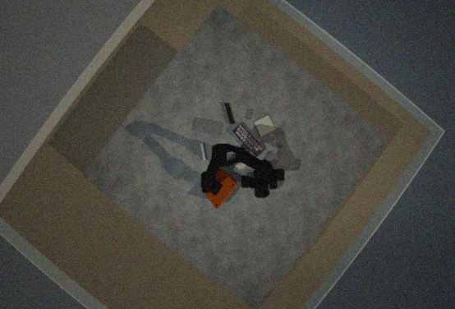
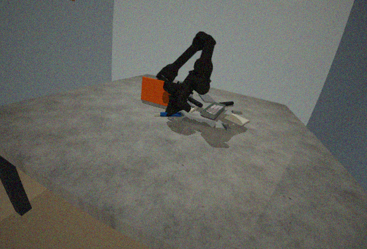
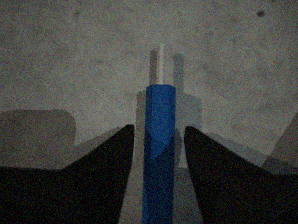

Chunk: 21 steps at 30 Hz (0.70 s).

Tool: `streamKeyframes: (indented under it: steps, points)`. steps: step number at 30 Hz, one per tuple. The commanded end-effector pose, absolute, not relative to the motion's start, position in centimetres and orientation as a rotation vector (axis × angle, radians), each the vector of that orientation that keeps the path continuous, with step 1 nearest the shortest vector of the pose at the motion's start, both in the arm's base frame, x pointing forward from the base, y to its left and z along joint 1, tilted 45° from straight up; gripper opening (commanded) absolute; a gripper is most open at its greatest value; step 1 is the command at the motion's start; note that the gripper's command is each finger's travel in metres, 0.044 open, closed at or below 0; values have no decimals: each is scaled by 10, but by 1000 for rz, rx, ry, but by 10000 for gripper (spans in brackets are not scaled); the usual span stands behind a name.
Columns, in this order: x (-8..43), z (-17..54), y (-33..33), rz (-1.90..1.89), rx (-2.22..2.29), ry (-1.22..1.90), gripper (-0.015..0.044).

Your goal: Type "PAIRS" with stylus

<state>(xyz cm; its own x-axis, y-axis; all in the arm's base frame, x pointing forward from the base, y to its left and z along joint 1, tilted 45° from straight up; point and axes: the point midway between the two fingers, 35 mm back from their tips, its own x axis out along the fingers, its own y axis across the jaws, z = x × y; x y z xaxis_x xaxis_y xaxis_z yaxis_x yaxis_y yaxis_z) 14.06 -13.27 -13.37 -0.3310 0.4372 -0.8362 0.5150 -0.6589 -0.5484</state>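
The blue stylus (image 2: 163, 114) (image 3: 160, 105) lies on the desk with its thin pale tip pointing up the wrist view. My gripper (image 2: 176, 111) (image 3: 159, 132) is open and straddles the stylus's blue body. A gap shows between each fingertip and the stylus, so neither finger touches it. The keyboard (image 1: 248, 137) (image 2: 212, 110) has a grey frame and pale keys. It lies beside the arm, to the right of the gripper in the exterior view. The stylus is hidden under the arm in the top view.
An orange panel (image 1: 226, 190) (image 2: 152, 91) stands near the arm's base. A cream block (image 1: 264, 123) (image 2: 236, 119) and a black bar (image 1: 229, 112) (image 2: 227, 103) lie near the keyboard. A flat grey rectangle (image 1: 207, 126) and a white strip (image 1: 204, 151) lie left of the keyboard in the top view.
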Motion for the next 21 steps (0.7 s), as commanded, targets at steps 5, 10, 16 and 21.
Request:
streamKeyframes:
  steps: [5,10,16,21]
  points:
    - [141,-134,-133,-2174,1784,1272,12]
    - [141,-134,-133,-2174,1784,1272,0]
    - [140,-128,-139,-2174,1784,1271,0]
    - [136,-105,-161,-2176,1782,1271,0]
